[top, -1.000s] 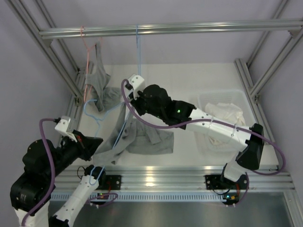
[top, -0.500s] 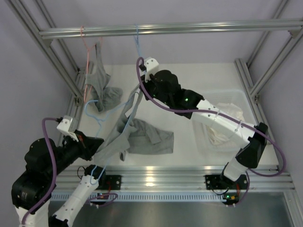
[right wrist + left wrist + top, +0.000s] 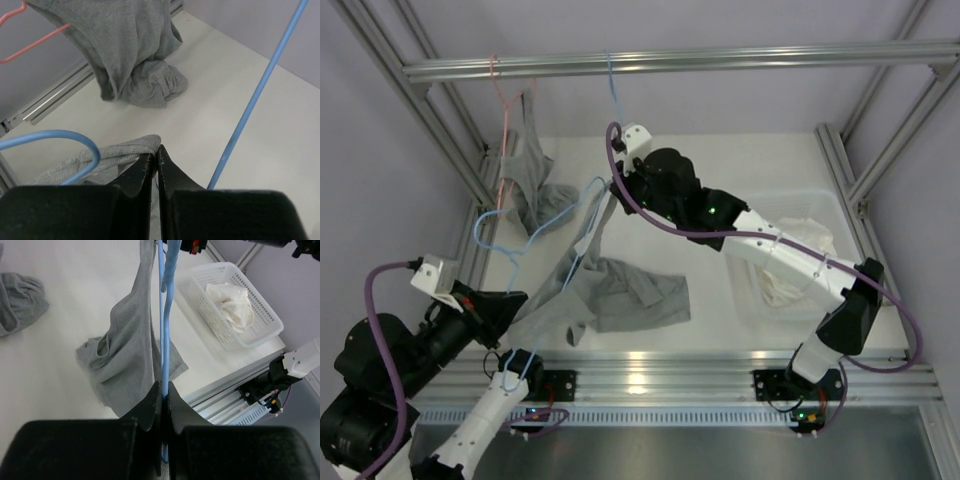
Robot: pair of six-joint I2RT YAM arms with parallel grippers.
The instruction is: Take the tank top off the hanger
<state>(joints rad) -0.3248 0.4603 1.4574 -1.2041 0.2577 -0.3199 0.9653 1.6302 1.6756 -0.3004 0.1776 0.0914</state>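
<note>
A grey tank top [image 3: 625,295] lies partly on the white table, one strap pulled up taut. My right gripper [image 3: 611,198] is shut on that strap [image 3: 127,149], fingertips pinching the fabric in the right wrist view [image 3: 156,150]. A light blue wire hanger [image 3: 477,230] is still threaded through the tank top. My left gripper [image 3: 513,303] is shut on the hanger's wire [image 3: 161,340], jaws pressed together around it [image 3: 164,390]. The tank top hangs beside the wire in the left wrist view [image 3: 125,350]. The hanger's curved end shows by the strap [image 3: 60,137].
A second grey tank top [image 3: 530,175] hangs on a pink hanger [image 3: 505,120] from the overhead rail [image 3: 720,60]. Another blue hanger's hook [image 3: 612,90] hangs from the rail. A white basket [image 3: 820,215] holding white cloth stands at the right. Frame posts stand at both sides.
My right gripper has lifted the strap up and toward the back. My left gripper has lifted the blue hanger a little, stretching the tank top between them.
</note>
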